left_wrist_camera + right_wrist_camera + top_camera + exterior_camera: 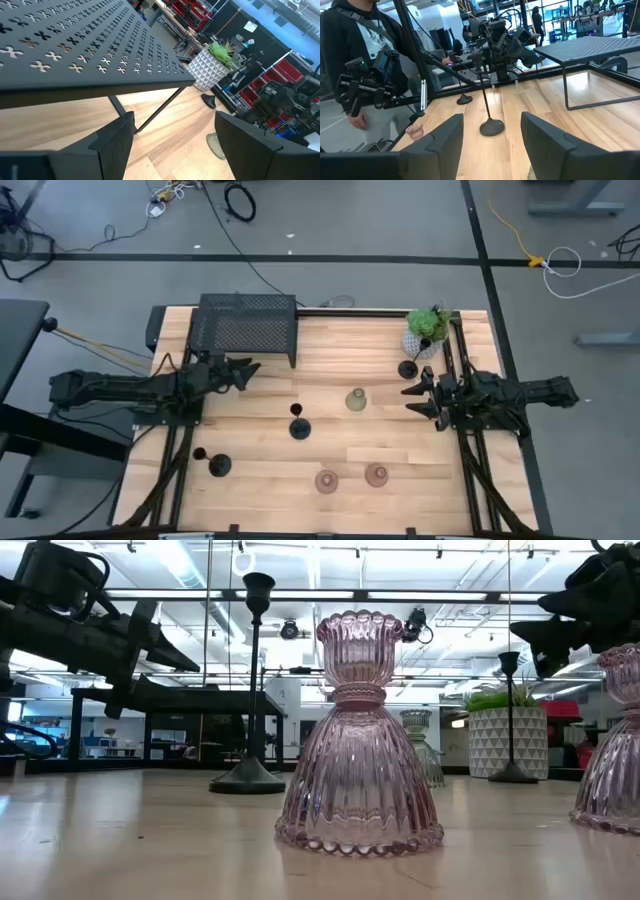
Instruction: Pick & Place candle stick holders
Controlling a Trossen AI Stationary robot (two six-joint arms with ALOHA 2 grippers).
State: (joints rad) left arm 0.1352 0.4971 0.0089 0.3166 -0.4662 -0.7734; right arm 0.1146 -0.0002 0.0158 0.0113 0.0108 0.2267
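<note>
Looking down on the wooden table (250, 490), both grippers hang spread and empty: left gripper (246, 369) beside the black mesh box (246, 325), right gripper (417, 396) near the pale green squat glass holder (355, 400). All the holders sit scattered on the table, like the black thin-stemmed holder (298, 426) mid-table and two pinkish ribbed glass holders (327, 480) near the front. I'd grab the green one first, low on its wider body, jaws square, since the glass looks slippery.
</note>
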